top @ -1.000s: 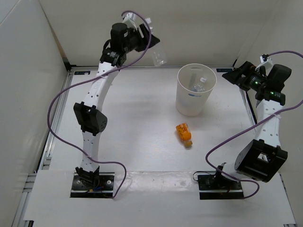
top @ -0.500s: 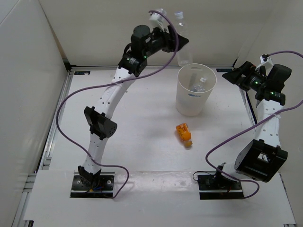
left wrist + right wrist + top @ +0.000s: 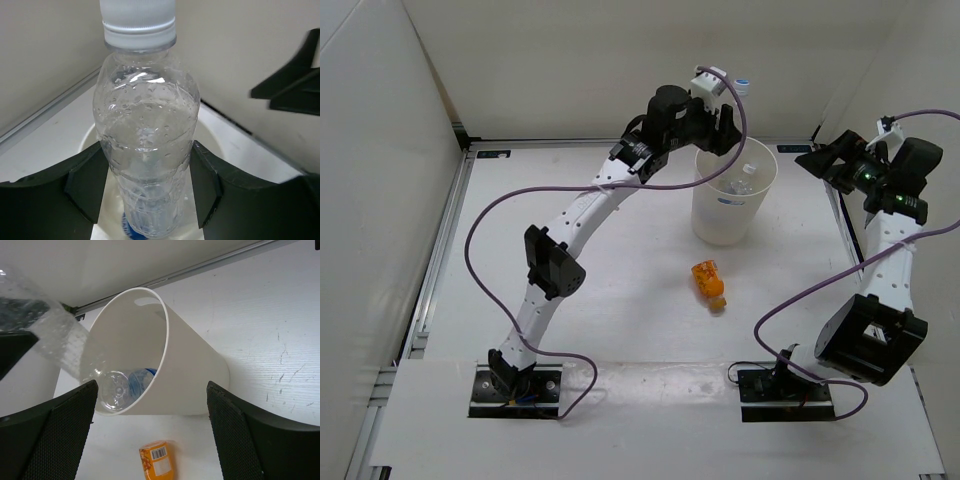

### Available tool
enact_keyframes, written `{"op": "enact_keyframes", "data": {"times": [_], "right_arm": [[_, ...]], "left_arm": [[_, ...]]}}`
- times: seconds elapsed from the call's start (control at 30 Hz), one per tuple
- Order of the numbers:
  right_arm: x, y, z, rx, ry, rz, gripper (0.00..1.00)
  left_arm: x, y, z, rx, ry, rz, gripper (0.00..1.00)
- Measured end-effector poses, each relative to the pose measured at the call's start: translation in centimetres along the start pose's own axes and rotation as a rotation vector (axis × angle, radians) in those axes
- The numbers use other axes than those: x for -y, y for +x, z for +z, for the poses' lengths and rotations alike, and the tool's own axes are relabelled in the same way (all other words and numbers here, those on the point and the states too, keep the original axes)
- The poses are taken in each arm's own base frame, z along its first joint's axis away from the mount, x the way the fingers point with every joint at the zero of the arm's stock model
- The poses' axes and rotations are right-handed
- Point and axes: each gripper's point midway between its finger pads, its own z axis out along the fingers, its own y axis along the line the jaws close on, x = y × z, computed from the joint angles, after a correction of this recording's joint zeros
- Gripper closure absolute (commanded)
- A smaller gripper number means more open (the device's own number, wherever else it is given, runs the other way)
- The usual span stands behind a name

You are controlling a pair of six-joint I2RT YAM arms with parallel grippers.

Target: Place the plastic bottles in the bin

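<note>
Left arm reaches far across the table (image 3: 620, 310) from its base; its gripper (image 3: 147, 185) sits above the bin's (image 3: 725, 215) far-left rim, jaws closed onto a clear bottle (image 3: 145, 130); both black fingers (image 3: 82, 187) press against the bottle's lower body, one on each side. The bottle has a pale cap at its top end and droplets inside; from the right wrist view its round base hangs over the bin's mouth, apart from the rim, with the body leaning up and away to the left. An orange bottle (image 3: 710, 284) lies on its side on the table, just in front of the bin and apart from it, untouched by either arm. The bin stands upright at the far middle of the table; inside it lies another bottle (image 3: 140, 380) showing a blue label, low against the wall; whether more lie beneath cannot be told. The right gripper (image 3: 820, 158) hovers to the right of the bin, well apart from it, fingers spread wide with nothing between them, pointed toward the bin.
</note>
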Motion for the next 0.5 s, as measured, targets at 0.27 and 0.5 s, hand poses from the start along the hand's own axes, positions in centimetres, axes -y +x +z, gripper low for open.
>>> {"op": "enact_keyframes", "data": {"times": [0.27, 0.5], "right_arm": [[0.5, -0.3, -0.3, 0.011, 0.013, 0.008, 0.1], [0.9, -0.1, -0.1, 0.003, 0.017, 0.022, 0.1]], "left_arm": [[-3.9, 4.0, 1.2, -0.082, -0.098, 0.05, 0.29], [-4.4, 4.2, 1.1, -0.09, -0.11, 0.081, 0.06]]}}
